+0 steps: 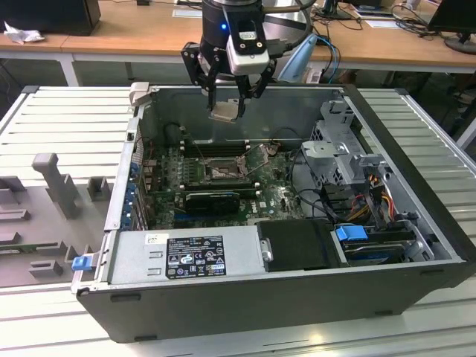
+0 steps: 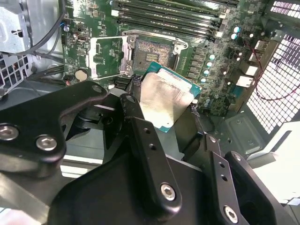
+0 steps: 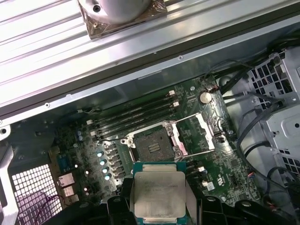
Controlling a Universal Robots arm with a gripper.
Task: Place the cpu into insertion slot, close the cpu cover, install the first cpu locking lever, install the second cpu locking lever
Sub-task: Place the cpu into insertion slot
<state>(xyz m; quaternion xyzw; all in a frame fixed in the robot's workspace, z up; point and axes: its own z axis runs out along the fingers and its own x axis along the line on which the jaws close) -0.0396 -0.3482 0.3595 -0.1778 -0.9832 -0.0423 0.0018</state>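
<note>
My gripper point(image 1: 226, 108) hangs over the open computer case, shut on the cpu point(image 1: 225, 112), a flat silver square with a green rim. Both wrist views show the cpu point(image 2: 165, 97) point(image 3: 159, 193) held between the black fingers point(image 2: 132, 108), tilted and well above the board. The insertion slot point(image 1: 221, 171) point(image 2: 152, 50) point(image 3: 152, 145) lies open below it on the green board, with its dark centre bare. Beside the slot, the cpu cover point(image 2: 107, 58) point(image 3: 197, 133) is swung back on its hinge.
Long black memory slots point(image 3: 133, 115) run along the far side of the socket, and a black card point(image 1: 212, 199) lies on the near side. A drive cage point(image 1: 336, 149) and cables point(image 1: 372, 193) fill the exterior view's right. The power supply point(image 1: 186, 256) sits at the front, with case walls all round.
</note>
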